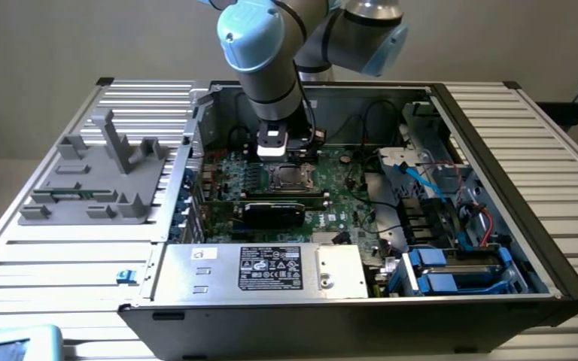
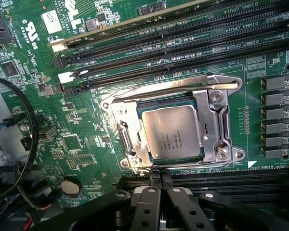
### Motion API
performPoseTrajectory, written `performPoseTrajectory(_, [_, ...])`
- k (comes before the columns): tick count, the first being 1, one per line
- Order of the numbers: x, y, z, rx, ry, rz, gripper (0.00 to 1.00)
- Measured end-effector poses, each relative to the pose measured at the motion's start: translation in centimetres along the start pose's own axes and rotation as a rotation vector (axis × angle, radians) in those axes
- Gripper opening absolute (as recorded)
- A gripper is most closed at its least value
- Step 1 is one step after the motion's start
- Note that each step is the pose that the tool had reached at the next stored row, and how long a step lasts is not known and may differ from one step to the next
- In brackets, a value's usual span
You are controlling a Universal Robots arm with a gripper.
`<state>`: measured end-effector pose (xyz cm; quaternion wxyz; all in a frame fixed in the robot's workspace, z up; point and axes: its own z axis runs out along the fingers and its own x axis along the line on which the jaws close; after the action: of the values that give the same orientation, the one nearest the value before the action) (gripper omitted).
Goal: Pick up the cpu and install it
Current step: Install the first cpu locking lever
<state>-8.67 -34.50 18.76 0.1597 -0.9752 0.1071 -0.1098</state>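
The cpu [image 2: 171, 131], a small square chip with a shiny silver top, lies flat inside the metal-framed socket [image 2: 216, 126] on the green motherboard [image 2: 82, 125]. In the exterior view the cpu [image 1: 291, 177] sits mid-board inside the open computer case [image 1: 490, 150]. My gripper [image 2: 160, 174] is shut with its two black fingertips pressed together and nothing between them, just off the socket's edge and clear of the chip. Seen from outside, the gripper [image 1: 277, 158] hangs low over the board beside the socket.
Long black memory slots [image 2: 183, 43] run past the socket. A black card [image 1: 274, 211] stands close in front of it, and a silver power supply [image 1: 264, 268] beyond that. Cables [image 1: 369, 120] and blue drive bays [image 1: 439, 271] fill the exterior view's right. A grey fixture [image 1: 98, 173] stands outside the case.
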Motion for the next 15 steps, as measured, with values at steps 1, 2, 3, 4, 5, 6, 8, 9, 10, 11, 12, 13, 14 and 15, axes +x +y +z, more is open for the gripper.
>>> performPoseTrajectory(1, [0.0, 0.0, 0.01, 0.0008, 0.0003, 0.0, 0.11])
performPoseTrajectory(2, [0.0, 0.0, 0.01, 0.0013, 0.0005, 0.0, 0.11])
performPoseTrajectory(3, [0.0, 0.0, 0.01, 0.0018, 0.0007, 0.0, 0.11])
performPoseTrajectory(4, [0.0, 0.0, 0.01, 0.0024, 0.0009, 0.0, 0.11])
performPoseTrajectory(5, [-0.01, 0.0, 0.01, 0.0032, 0.0011, 0.0, 0.11])
performPoseTrajectory(6, [0.0, 0.0, 0.01, 0.0041, 0.0013, 0.0, 0.11])
performPoseTrajectory(8, [0.0, 0.0, 0.01, 0.0058, 0.0018, 0.001, 0.11])
performPoseTrajectory(9, [0.0, 0.0, 0.01, 0.0065, 0.002, 0.001, 0.11])
performPoseTrajectory(10, [0.0, 0.0, 0.01, 0.007, 0.0021, 0.001, 0.11])
performPoseTrajectory(11, [0.0, 0.0, 0.02, 0.0071, 0.0022, 0.001, 0.11])
performPoseTrajectory(12, [0.0, 0.0, 0.02, 0.0071, 0.0023, 0.001, 0.11])
performPoseTrajectory(13, [0.0, 0.0, 0.01, 0.007, 0.0024, 0.002, 0.11])
performPoseTrajectory(14, [0.0, 0.0, 0.02, 0.0069, 0.0026, 0.002, 0.11])
performPoseTrajectory(15, [0.0, 0.0, 0.01, 0.0067, 0.0027, 0.003, 0.11])
